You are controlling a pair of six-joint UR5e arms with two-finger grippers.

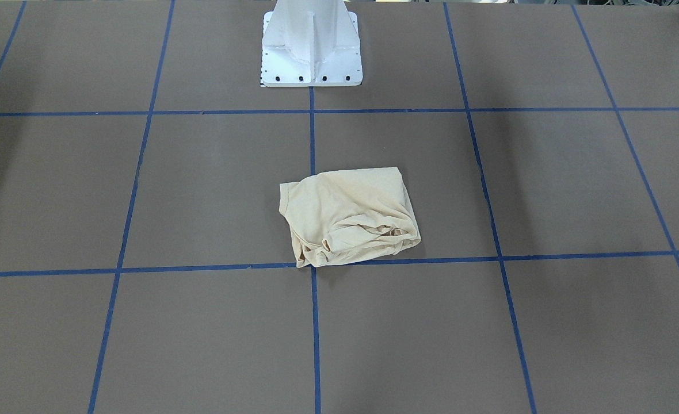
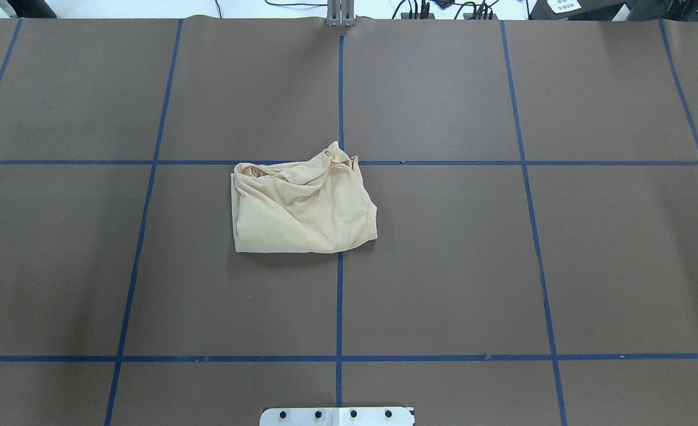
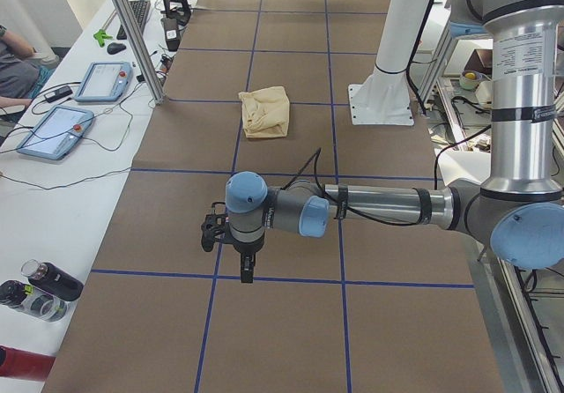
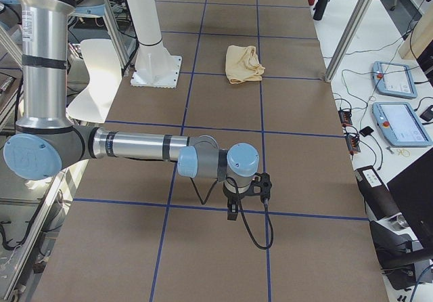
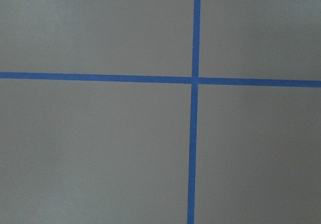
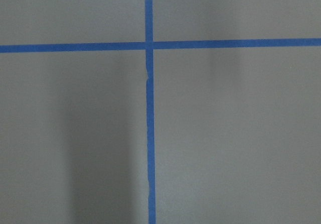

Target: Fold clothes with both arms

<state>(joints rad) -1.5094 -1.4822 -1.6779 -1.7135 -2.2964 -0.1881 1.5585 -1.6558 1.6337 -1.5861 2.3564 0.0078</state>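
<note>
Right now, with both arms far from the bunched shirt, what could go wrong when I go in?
The shirt lies in wrinkled, overlapping layers, so a grasp could catch several at once and drag the heap. Both wrist views show only table and blue tape, so the approach starts without a close view. The black cable on the right arm hangs in a loop and might catch cloth.

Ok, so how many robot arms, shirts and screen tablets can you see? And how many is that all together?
Robot arms: 2, the left arm and the right arm
Shirts: 1, the cream-yellow shirt, lying bunched up
Screen tablets: 2, the far tablet and the near tablet
Total: 5
</note>
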